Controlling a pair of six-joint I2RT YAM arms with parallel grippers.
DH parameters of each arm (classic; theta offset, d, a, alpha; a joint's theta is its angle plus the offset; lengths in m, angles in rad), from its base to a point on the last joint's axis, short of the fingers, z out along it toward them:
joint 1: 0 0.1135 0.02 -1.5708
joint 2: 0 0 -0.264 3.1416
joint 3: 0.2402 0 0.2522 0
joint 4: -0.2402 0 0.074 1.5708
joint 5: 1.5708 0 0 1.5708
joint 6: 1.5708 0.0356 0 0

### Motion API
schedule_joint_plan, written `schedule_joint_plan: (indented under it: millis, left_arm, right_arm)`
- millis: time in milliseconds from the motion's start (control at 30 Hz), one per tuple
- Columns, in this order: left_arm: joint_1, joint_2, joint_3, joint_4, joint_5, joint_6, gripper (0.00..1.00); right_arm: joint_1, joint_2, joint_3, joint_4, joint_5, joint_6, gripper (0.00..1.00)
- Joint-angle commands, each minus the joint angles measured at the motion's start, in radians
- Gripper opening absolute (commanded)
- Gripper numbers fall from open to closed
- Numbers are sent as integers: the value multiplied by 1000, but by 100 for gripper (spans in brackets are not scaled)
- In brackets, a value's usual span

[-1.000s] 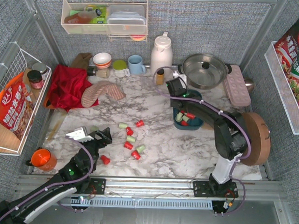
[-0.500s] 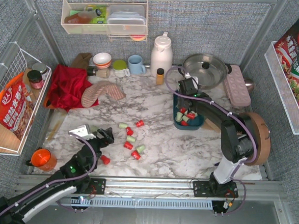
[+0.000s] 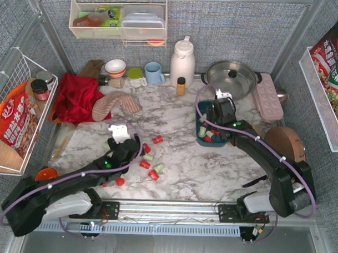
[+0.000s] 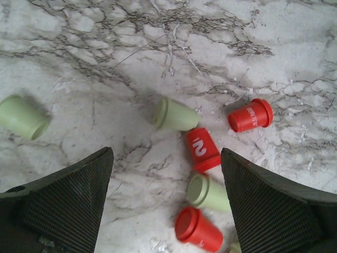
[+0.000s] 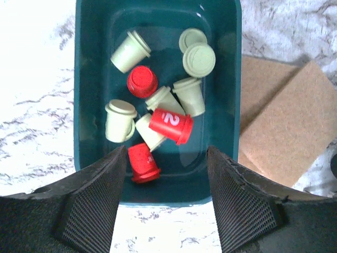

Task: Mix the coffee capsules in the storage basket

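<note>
Marble bench (image 3: 212, 167): left claw (image 4: 166, 158), wide and empty, above loose coffee capsules (image 4: 202, 149); right claw (image 5: 167, 153), parted and empty, over the storage basket (image 5: 87, 79) of red and green capsules; risk: closing jaws likely nudge the clustered capsules rolling away.

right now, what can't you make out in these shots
- Top view: the right arm covers part of the basket.
- Top view: the left arm hides most of the orange mug.
- Left wrist view: a pale capsule is cut off by the bottom edge.
- Right wrist view: fingers hide the basket's near corners.
</note>
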Motion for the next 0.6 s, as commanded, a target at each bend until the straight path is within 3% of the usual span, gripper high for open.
schedule_joint_plan:
  millis: [0, 167, 300, 567]
  left_arm:
    - [45, 169, 107, -16, 97, -23, 91]
    - [113, 346, 263, -56, 194, 14, 91]
    - [136, 468, 367, -146, 193, 21, 91]
    - [180, 605, 429, -235, 225, 38, 90]
  right_arm:
    - [1, -55, -69, 64, -32, -3, 66]
    - [2, -85, -102, 89, -56, 1, 66]
    - [2, -113, -117, 105, -81, 7, 66]
    - [3, -151, -123, 100, -119, 11, 66]
